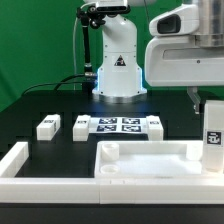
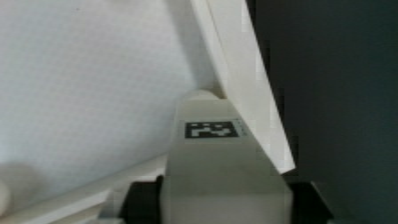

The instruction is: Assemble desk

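Observation:
The white desk top (image 1: 150, 163) lies flat with its raised rim up, at the front of the exterior view. My gripper (image 1: 208, 108) is shut on a white tagged leg (image 1: 212, 132) and holds it upright at the top's corner on the exterior view's right. In the wrist view the leg (image 2: 217, 150) sits between my dark fingers (image 2: 150, 196), against the top's rim (image 2: 231, 60); I cannot tell whether it touches. Three more legs lie on the black table: two (image 1: 47, 127) (image 1: 82, 127) toward the left and one (image 1: 153, 123) beside the marker board.
The marker board (image 1: 118, 125) lies flat in the middle, in front of the robot base (image 1: 118, 65). White border rails (image 1: 20, 162) run along the front and left. A green backdrop stands behind.

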`<state>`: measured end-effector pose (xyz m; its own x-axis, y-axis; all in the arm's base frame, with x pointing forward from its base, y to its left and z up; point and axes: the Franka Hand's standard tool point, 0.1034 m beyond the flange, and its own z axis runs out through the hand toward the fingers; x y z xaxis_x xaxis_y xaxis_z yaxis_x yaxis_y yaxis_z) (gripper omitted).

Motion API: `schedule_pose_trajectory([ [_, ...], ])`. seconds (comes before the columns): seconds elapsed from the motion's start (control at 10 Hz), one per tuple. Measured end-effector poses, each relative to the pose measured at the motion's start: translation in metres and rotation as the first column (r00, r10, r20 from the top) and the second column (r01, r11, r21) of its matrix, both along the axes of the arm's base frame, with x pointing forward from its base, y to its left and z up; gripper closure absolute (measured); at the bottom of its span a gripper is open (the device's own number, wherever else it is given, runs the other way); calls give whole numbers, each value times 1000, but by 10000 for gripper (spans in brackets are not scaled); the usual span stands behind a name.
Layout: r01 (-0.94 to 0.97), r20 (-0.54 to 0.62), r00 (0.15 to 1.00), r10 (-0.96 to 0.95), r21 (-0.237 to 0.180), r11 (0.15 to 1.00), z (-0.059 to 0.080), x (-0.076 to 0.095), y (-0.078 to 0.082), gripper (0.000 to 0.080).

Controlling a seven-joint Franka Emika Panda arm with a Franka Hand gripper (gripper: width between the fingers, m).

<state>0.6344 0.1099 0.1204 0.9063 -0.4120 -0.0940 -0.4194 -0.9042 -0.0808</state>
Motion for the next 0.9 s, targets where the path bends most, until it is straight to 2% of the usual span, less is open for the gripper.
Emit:
schedule_pose_trajectory([
  [0.1,178,7,984,-178,6,984,-1,1,0,511],
  [0.3,480,-6,877,-480,15,877,-1,4,3,511],
  [0.6,699,-19,715,-699,22,715,-1,4,6,511],
  [0.8,777,-35,629,-776,26,629,0,5,5,510],
  [0.9,760,-32,649,-760,27,649,-1,5,6,509],
])
